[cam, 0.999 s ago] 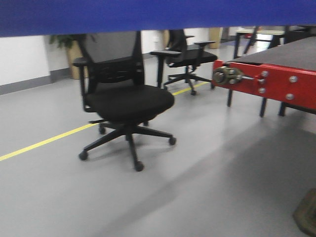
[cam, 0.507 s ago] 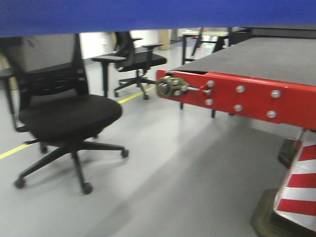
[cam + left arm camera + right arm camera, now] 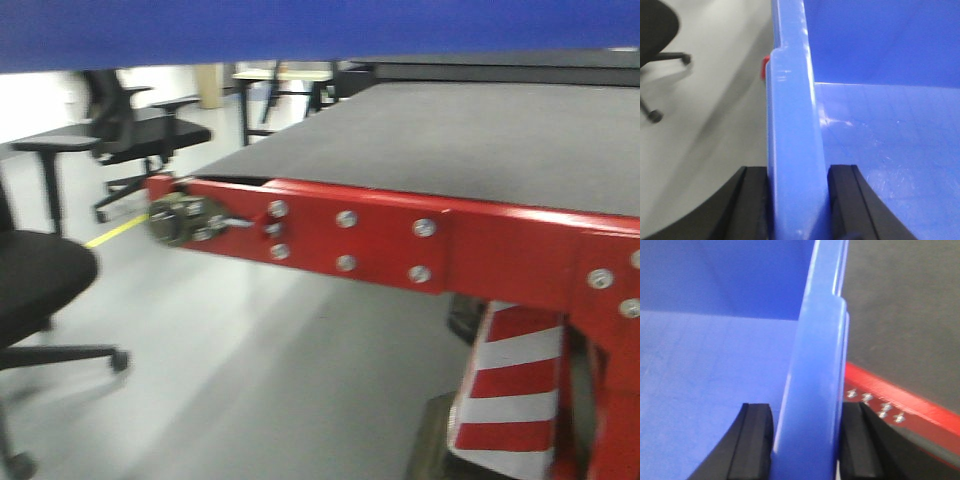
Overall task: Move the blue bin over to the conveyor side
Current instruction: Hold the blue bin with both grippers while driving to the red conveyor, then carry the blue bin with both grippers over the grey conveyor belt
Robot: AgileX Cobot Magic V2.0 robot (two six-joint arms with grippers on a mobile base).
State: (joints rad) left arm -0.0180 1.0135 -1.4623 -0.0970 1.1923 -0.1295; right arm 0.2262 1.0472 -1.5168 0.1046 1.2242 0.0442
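The blue bin (image 3: 300, 30) fills the top edge of the front view as a blue band, held off the floor. My left gripper (image 3: 797, 200) is shut on the bin's left rim (image 3: 792, 125), one black finger outside the wall and one inside. My right gripper (image 3: 807, 445) is shut on the bin's right rim (image 3: 817, 375) in the same way. The bin's inside (image 3: 890, 140) shows nothing in it. The conveyor (image 3: 450, 140) lies right ahead, a dark grey belt with a red front edge (image 3: 380, 240). In the right wrist view the conveyor belt (image 3: 905, 315) sits beside and below the bin.
Black office chairs stand on the grey floor at the left (image 3: 130, 130) and near left (image 3: 40, 290). A yellow floor line (image 3: 115, 232) runs behind them. A red-and-white striped post (image 3: 510, 390) stands under the conveyor frame. A metal bearing (image 3: 180, 220) juts from the frame's left corner.
The view has swung right and closer to the conveyor: the red frame slid left and grew, and the near chair moved almost out at the left. Both grippers hold the bin throughout.
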